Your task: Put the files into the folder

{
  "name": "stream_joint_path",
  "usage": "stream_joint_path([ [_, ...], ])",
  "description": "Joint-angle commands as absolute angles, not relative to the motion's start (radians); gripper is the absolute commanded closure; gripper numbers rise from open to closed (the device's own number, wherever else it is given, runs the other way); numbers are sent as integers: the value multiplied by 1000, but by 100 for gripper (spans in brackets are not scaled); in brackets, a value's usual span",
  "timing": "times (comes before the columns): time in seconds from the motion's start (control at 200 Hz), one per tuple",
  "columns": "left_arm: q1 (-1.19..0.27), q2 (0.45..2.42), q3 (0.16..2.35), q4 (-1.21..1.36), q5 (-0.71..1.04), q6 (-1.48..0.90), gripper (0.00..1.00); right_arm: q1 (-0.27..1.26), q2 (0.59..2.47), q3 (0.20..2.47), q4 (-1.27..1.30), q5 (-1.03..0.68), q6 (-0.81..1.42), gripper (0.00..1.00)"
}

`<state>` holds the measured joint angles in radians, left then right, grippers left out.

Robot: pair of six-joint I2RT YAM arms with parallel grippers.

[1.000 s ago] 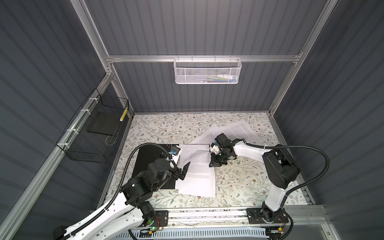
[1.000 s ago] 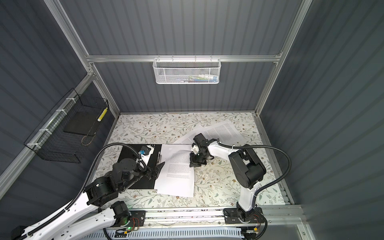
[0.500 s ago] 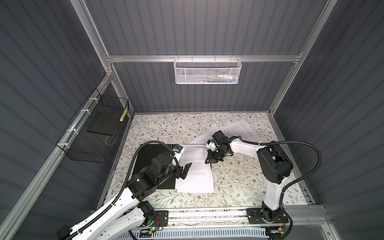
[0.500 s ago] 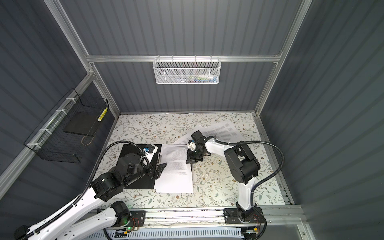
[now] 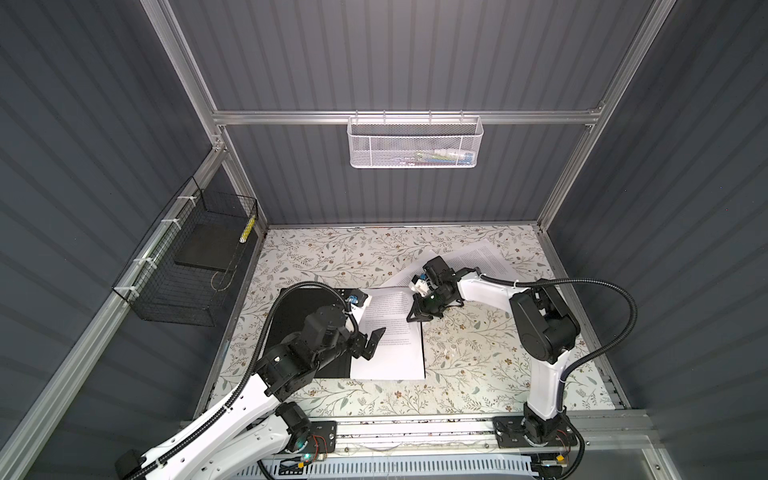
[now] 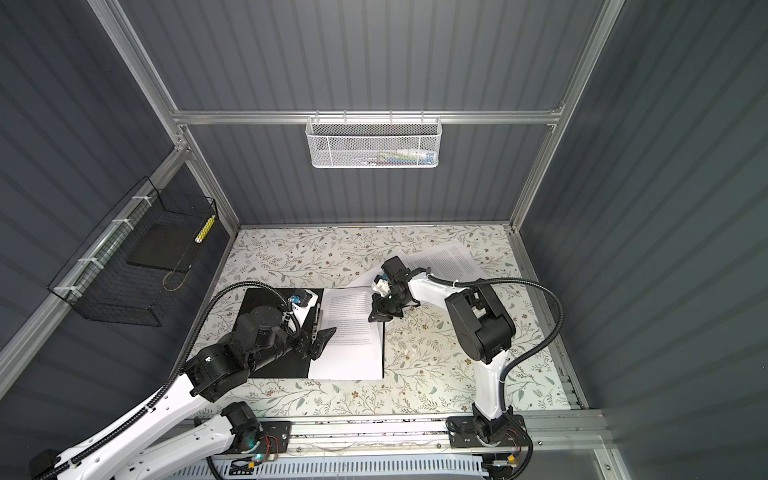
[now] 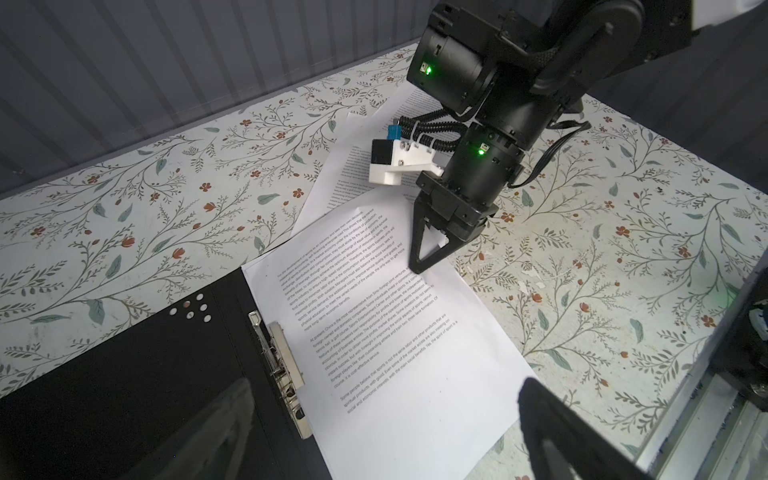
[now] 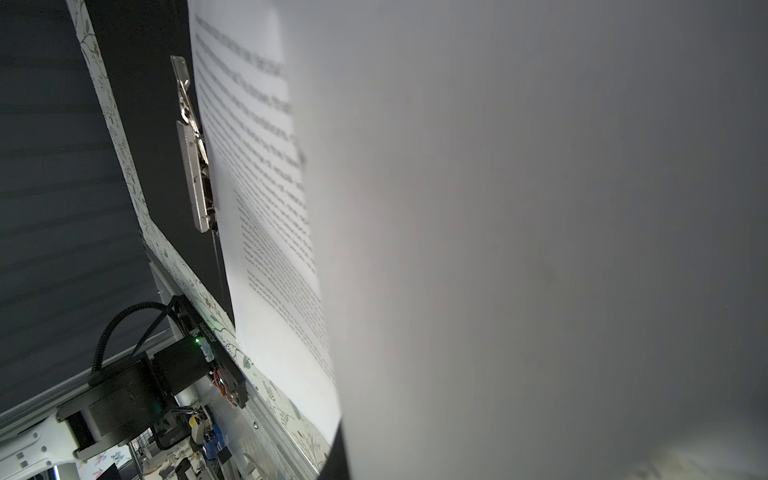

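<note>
The folder (image 7: 145,374) lies open on the desk (image 5: 478,365), black inside up, with a printed sheet (image 5: 395,357) across its right half. The right fingers (image 7: 417,262) pinch that sheet's far right corner, curling it upward. The left fingers (image 5: 375,333) hang spread wide over the sheet's left edge. More files (image 5: 486,259) lie behind.

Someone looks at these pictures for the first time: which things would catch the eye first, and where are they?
First, the white printed paper sheet covering one half of the open black folder on the flowered tabletop. The right gripper is shut on the sheet's right edge, while the left gripper hangs open above its left edge. More white printed sheets lie loose at the back right.
</note>
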<state>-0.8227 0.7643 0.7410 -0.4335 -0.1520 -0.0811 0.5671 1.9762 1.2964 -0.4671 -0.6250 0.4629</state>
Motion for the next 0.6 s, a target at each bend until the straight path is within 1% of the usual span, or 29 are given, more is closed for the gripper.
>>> stream_joint_path([
  [0.0,-812,765,751,-440,-132,-74,0,562,2005,1321,-479,-640,453,99],
  [0.595,-802,768,750,-439,-109,-74,0,560,2021,1326,-452,-646,486,98],
])
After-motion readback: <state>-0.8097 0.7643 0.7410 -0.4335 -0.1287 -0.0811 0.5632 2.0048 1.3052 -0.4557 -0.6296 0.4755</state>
